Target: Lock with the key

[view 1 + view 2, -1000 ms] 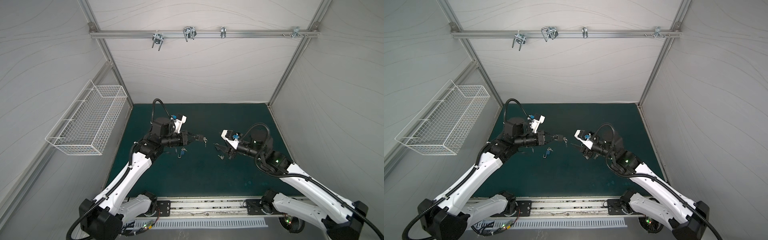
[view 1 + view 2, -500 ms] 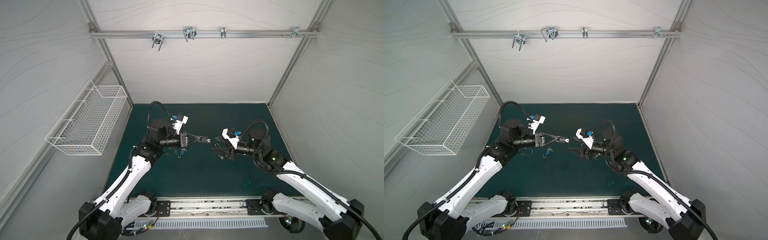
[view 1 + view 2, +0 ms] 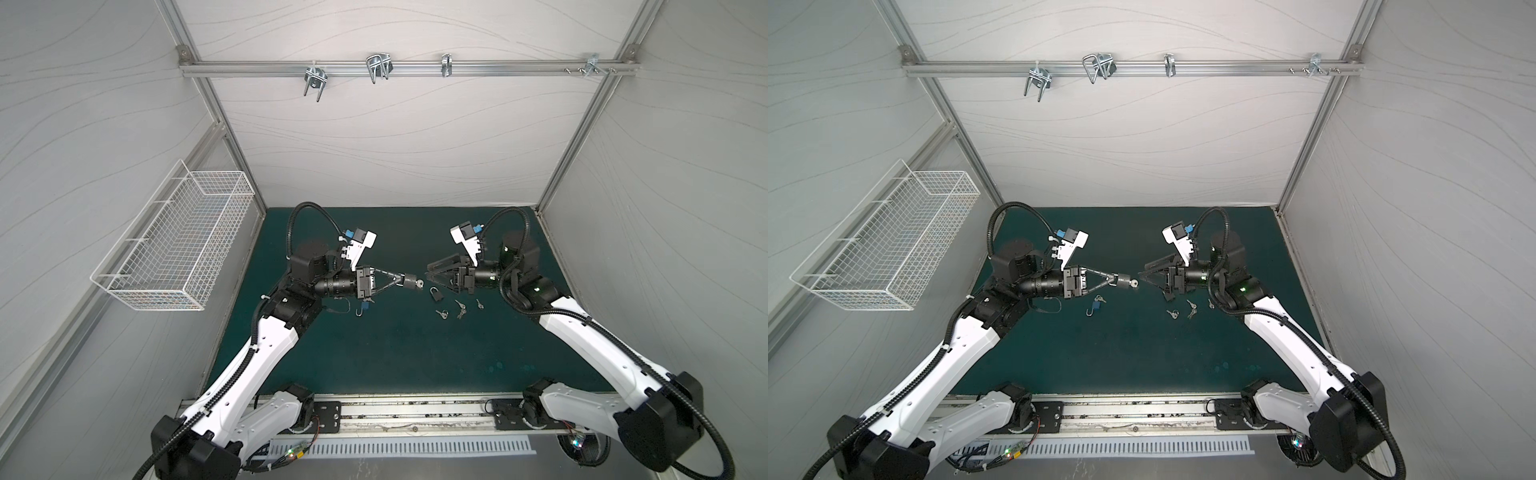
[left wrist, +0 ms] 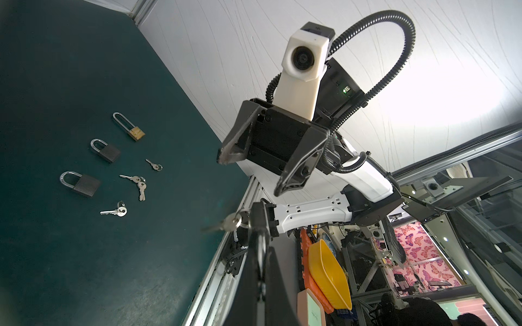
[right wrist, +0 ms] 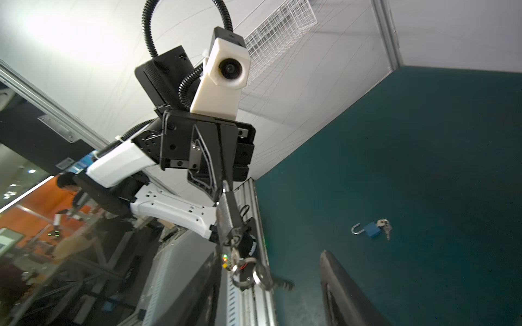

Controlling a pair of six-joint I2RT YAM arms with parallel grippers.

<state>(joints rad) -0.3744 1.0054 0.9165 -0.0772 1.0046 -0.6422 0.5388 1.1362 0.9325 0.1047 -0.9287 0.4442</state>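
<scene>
Loose keys are lying on the mat; left gripper is clamping the lock, its key just beside the wide-parted right gripper.

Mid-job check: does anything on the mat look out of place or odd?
The blue padlock lies on the mat near the left gripper, which holds another padlock, with its shackle swung open and a key bunch at its keyhole end, while the three padlocks beside the loose keys are shut. Nothing looks spilled or damaged.

Glossy metal keys — matt mat.
</scene>
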